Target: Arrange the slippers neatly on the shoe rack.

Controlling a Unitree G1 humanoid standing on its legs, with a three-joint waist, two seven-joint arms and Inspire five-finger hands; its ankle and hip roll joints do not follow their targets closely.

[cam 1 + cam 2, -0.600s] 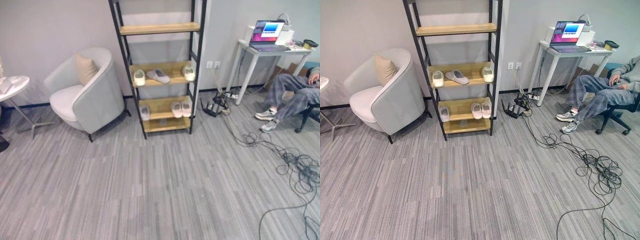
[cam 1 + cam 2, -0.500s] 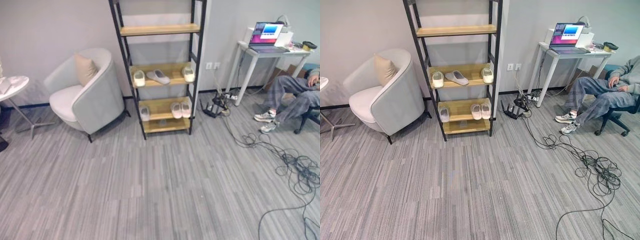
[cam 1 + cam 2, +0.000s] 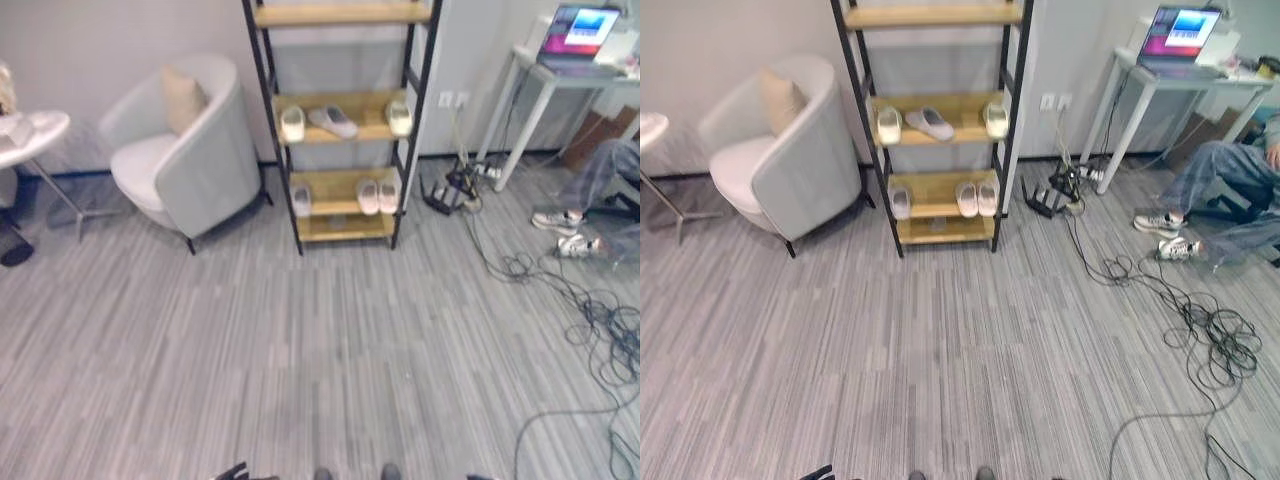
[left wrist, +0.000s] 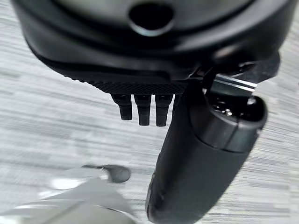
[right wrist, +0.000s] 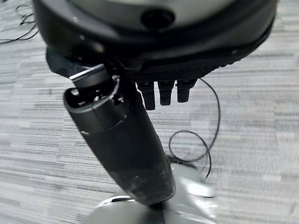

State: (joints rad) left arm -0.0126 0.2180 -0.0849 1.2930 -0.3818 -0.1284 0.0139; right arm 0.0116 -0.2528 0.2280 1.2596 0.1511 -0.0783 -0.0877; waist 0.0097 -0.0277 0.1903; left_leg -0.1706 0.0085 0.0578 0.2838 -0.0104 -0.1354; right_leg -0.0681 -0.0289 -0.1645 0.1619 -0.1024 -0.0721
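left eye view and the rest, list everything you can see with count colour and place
black metal shoe rack with wooden shelves: one, against the wall.
pale slippers on the middle shelf: three, cream and grey, spread apart.
pale slippers on the lower shelf: three, one at the left, two side by side at the right.
light grey armchair: one, left of the rack, holding a beige cushion.
round white side table: one, far left.
white desk: one, right, with an open laptop on it.
black cables: a tangle on the grey floor, right.
seated person: one, far right.
left hand: dark, fingers straight.
right hand: dark, fingers straight.
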